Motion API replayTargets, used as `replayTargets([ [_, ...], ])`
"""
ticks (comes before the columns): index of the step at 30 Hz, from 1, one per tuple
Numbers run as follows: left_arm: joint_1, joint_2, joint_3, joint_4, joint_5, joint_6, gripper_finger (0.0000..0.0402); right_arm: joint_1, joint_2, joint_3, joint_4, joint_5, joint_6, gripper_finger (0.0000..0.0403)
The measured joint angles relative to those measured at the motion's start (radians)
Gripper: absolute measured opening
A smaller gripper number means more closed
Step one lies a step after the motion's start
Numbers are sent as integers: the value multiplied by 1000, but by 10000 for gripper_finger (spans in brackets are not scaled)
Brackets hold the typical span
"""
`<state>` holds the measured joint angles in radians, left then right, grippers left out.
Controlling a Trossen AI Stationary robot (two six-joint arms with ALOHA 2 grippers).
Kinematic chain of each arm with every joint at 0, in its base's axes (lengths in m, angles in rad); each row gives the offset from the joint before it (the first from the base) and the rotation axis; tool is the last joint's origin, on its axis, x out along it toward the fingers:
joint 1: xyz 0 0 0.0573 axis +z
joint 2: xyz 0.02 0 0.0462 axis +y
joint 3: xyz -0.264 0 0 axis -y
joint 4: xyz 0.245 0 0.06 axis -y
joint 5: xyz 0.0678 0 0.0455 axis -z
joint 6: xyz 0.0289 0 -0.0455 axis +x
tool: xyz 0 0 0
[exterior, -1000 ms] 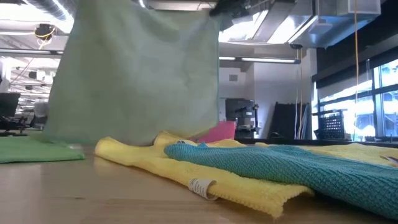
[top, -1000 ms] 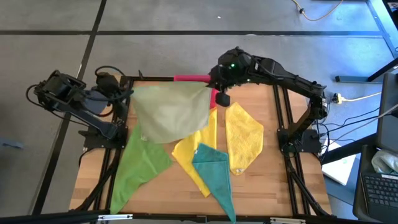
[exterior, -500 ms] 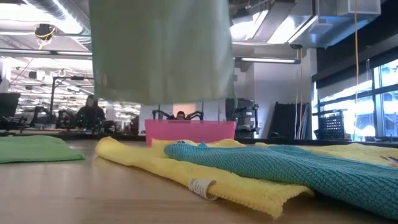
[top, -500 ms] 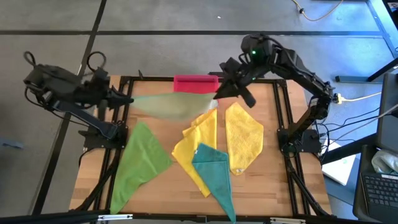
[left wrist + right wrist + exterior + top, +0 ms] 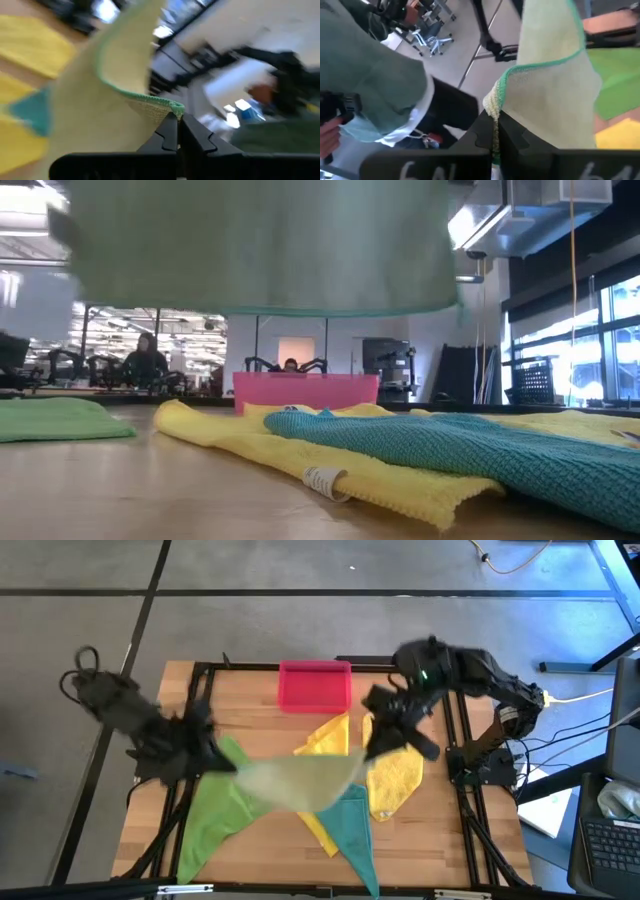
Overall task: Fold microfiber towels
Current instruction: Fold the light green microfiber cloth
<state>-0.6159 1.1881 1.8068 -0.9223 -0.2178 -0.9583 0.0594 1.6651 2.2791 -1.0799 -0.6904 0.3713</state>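
While the pale olive towel (image 5: 300, 783) is hanging stretched between your two arms, it is hovering off the table, on the side of the pink tray (image 5: 314, 686) toward the table's near edge. You are gripping it at both ends: the left gripper (image 5: 212, 755) is pinching one corner with its fingers closed tight on the green-stitched hem, and the right gripper (image 5: 385, 735) is doing the same at the opposite corner, fingers clamped on the cloth. In the low view the towel (image 5: 260, 245) is spanning the top of the picture, well above the tray (image 5: 305, 391) standing behind the cloths.

Under the lifted towel you are seeing the other cloths lying flat. The bright green towel (image 5: 215, 810) is lying to the left of the tray and nearer the front edge, partly beneath the olive one. One yellow towel (image 5: 322, 745) is lying just in front of the tray, running under the lifted cloth, and the second yellow towel (image 5: 395, 775) is lying to the right of it, below the right gripper. The teal towel (image 5: 352, 830) is lying farthest from the tray, overlapping the first yellow one, its point reaching toward the front edge of the wooden table (image 5: 440, 840).

Beyond the tray, a seated person (image 5: 146, 360) is showing in the room behind.
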Motion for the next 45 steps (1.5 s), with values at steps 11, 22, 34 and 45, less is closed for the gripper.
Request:
replayTargets([
  [11,-106,-8,2,-221,-322,71,0,65,-38,1,-129,357,-57,12],
  [22,-43,-96,-211,-631,-529,19,0,-136,-30,-455,-134,425,-351,12],
  [34,33,-120,-807,-612,-555,-109,0,-239,-29,-936,356,588,-383,11],
  [45,56,-121,-1017,-442,-428,-167,0,-237,-28,-938,496,373,-405,8],
])
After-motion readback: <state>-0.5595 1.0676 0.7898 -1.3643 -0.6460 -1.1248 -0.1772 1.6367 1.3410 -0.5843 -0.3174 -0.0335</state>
